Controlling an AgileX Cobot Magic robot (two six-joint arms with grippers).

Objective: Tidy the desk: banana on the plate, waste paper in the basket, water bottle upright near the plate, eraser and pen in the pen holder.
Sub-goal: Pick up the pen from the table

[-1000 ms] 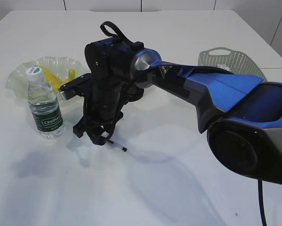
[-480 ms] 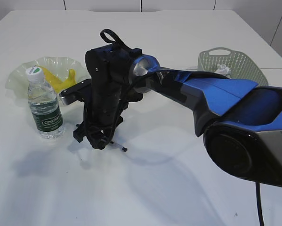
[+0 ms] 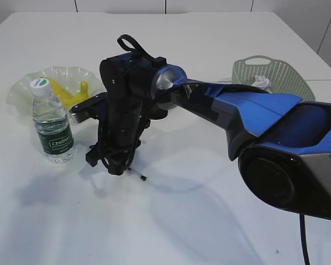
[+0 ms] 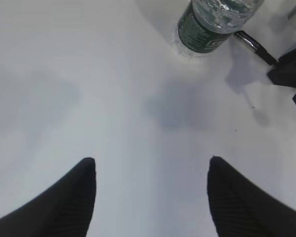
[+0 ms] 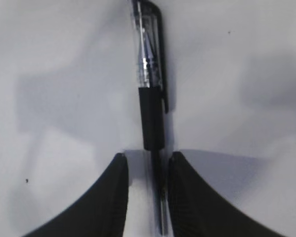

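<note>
Between right claw (image 5: 147, 190) fingers, pen (image 5: 151, 106) not yet pinched, exterior view hides this, left claw (image 4: 150, 197) spread wide.

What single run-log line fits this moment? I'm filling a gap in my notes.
right claw: closing around pen on table | left claw: open, empty | bottle: upright | banana: on plate

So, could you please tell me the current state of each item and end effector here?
Water bottle: upright, capped, beside the plate.
Banana: on the plate.
Waste paper: inside the basket.
Pen: lying on the table, between the right end effector's jaws.
Right end effector: closing around the pen.
Left end effector: open, empty.
</note>
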